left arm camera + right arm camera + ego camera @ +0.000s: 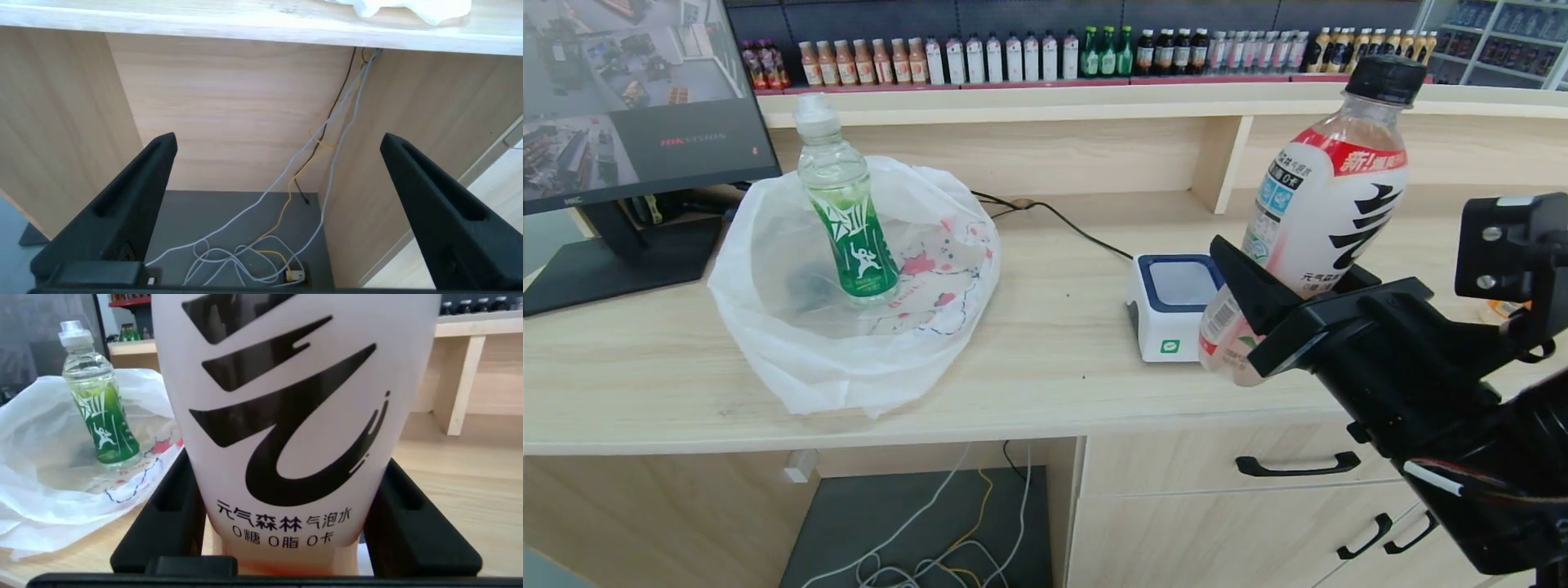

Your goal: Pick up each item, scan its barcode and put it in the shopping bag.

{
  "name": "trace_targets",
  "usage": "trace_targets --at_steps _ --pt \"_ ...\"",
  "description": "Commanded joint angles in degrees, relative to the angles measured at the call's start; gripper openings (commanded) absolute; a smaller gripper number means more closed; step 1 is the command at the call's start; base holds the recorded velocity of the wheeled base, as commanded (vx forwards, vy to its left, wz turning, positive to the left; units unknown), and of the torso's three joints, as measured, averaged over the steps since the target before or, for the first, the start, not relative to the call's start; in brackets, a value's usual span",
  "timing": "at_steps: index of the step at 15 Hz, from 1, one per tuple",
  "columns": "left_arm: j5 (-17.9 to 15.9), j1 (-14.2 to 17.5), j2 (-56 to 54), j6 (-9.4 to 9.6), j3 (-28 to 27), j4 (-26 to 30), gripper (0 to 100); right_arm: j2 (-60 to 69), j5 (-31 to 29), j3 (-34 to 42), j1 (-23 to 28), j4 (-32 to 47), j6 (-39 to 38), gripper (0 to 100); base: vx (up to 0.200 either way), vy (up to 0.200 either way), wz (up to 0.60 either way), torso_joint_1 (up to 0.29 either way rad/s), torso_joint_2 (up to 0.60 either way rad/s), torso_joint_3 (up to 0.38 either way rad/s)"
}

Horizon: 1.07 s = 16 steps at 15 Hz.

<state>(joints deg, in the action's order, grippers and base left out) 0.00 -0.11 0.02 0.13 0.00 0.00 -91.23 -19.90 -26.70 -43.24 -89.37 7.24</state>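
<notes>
While the right gripper (pixel 1298 294) sits over the right half of the counter (pixel 1045 359), its jaws are closed on the lower body of a white bottle with a black cap (pixel 1327 196). One finger is on each side of the bottle. In the right wrist view the same bottle (pixel 286 400) stands between the two black fingers (pixel 163 518).

- Bottle attitude: tilted, cap up and away, base low and just beside the scanner (pixel 1168 306). Whether base and scanner touch cannot be told.
- Scanner: small white box with a blue-framed window facing up, near the middle of the counter. A dark cable (pixel 1078 229) runs from it toward the back wall.
- Shopping bag (pixel 768 327): translucent white, spread open on the counter's left half, well apart from the scanner. A green-labelled bottle (pixel 849 220) stands upright inside it.
- Between scanner and bag: bare wood.
- Left gripper (pixel 278 147): jaws wide apart, holding nothing. It is below counter level and faces the open bay under the counter, where loose wires (pixel 270 237) lie on the dark floor.

Surroundings: a monitor (pixel 629 90) stands behind and left of the bag. A row of bottled drinks (pixel 1045 53) lines the rear shelf. Drawers with black handles (pixel 1297 467) sit under the counter below the scanner.
</notes>
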Motion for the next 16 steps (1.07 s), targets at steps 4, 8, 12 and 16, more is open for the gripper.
trace_targets --at_steps 4,8,12,16 --pt "0.0 0.02 -0.02 0.04 0.0 0.0 100 0.53 -0.06 0.33 0.79 -0.02 2.6 0 0.0 0.0 0.0 0.0 0.0 0.0" --pt "0.0 0.02 -0.02 0.04 0.0 0.0 100 -0.96 -0.23 -2.22 2.02 0.42 12.97 0 0.0 0.0 0.0 0.0 0.0 0.0" --pt "0.0 0.02 -0.02 0.04 0.0 0.0 100 -4.74 0.21 -11.01 2.02 0.6 22.82 0 0.0 0.0 0.0 0.0 0.0 0.0" --pt "0.0 0.02 -0.02 -0.05 0.0 0.0 100 -7.03 4.16 -21.47 1.84 11.15 28.27 0 0.0 0.0 0.0 0.0 0.0 0.0"
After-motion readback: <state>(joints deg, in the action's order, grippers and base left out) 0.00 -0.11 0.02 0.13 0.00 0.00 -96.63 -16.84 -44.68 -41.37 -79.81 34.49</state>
